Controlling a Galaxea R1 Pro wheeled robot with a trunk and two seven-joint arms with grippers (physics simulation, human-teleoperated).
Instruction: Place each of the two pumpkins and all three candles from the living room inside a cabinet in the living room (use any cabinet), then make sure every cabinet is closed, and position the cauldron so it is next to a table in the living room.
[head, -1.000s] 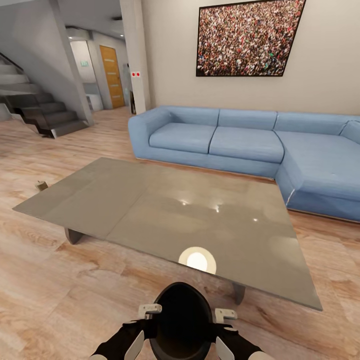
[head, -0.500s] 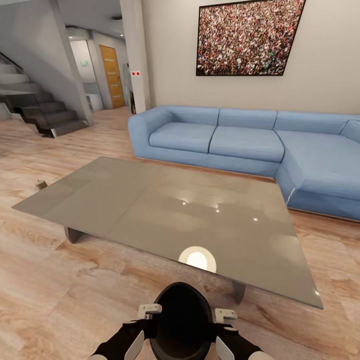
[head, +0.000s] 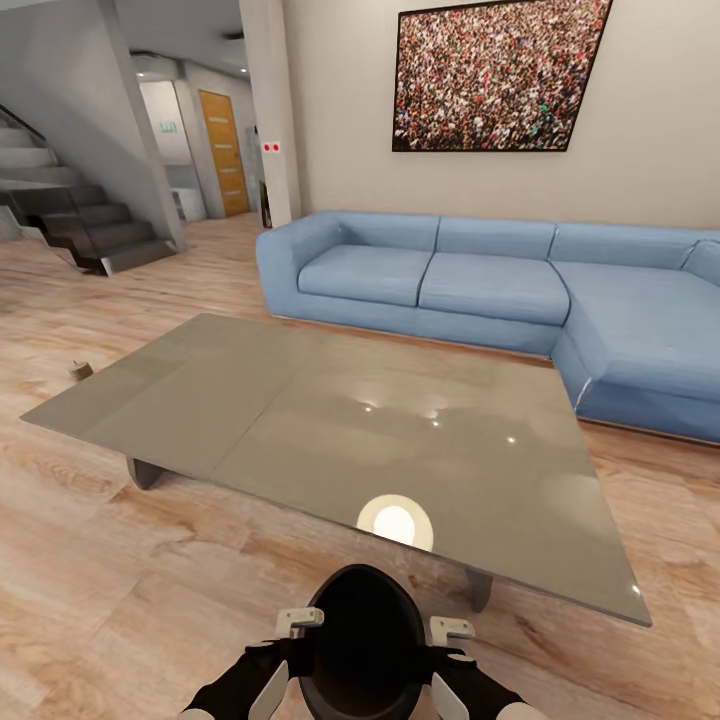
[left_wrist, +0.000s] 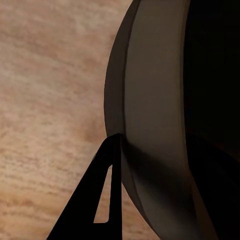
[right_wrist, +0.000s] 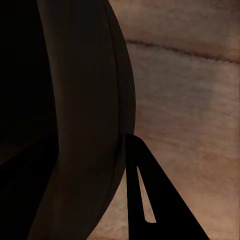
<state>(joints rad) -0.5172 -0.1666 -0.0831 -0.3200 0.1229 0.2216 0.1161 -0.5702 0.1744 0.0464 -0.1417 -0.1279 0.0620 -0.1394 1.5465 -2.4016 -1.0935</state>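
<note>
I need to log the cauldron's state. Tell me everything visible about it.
The cauldron is a squat, matte black pot with a rounded body and a dark open mouth. It sits upright between the left end effector and the right end effector, one on each side, over wood floor, just short of the table's near edge.

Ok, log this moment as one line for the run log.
phase: carrying cauldron | left end effector and right end effector: clamped on cauldron's sides | table: directly ahead, top bare | cauldron: above floor
</note>
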